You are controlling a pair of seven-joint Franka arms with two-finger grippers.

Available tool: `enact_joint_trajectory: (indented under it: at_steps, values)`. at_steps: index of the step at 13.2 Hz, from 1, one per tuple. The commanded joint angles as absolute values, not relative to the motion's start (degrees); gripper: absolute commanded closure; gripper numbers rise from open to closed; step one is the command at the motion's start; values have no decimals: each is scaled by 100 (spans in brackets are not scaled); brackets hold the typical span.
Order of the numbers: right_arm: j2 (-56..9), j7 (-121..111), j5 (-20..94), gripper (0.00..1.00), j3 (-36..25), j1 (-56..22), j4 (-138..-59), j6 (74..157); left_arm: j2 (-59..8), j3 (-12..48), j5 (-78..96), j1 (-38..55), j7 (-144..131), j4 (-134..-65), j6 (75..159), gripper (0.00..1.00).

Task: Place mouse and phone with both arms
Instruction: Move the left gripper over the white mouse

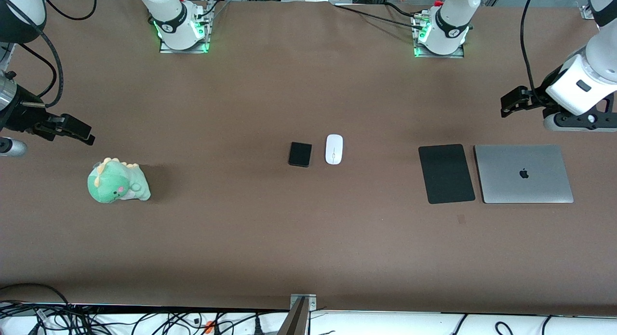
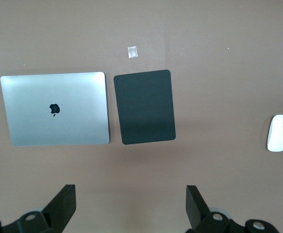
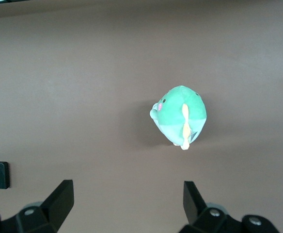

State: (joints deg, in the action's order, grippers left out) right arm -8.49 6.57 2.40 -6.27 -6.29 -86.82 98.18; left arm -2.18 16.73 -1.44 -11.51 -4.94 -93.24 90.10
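Both arms are high at their own ends of the table [image 1: 270,238]; no grasp begun.

Left gripper [image 1: 511,103]: over bare table at the left arm's end, above the strip farther from the front camera than the laptop [image 1: 523,173]. Fingers [image 2: 64,204] spread wide, nothing between them.

Right gripper [image 1: 72,130]: over bare table at the right arm's end, near the plush dinosaur [image 1: 118,180]. Fingers [image 3: 59,199] spread wide, empty.

Mouse [image 1: 334,149] and phone [image 1: 300,154] lie flat mid-table, just beside each other, not touching. Mouse is on the side toward the left arm's end, phone toward the right arm's end. Both well apart from either gripper.

Black pad [image 1: 446,173] lies just beside the laptop, between it and the mouse.

Step in hand, as judged: the approach, before any pick. Next move likely calls for the left arm to travel to the mouse and the right arm to the phone, each descending with fingers straddling the item's narrow width. Items sit close together, so simultaneous descents risk the grippers crowding. Phone is low and thin; fingers must reach nearly to the table.
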Motion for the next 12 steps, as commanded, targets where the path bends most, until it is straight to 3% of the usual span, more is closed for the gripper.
enact_joint_trajectory:
  at_steps: [1, 12]
  values:
    - [-826, 624, 229, 0, -606, -615, -8596, 9686, -290, 1862, 9, -1116, -903, -9343, 9131, 0]
    - [-826, 651, 229, 0, -606, -615, -8613, 9686, -1290, 3374, -105, -924, -3154, -9351, 9966, 0]
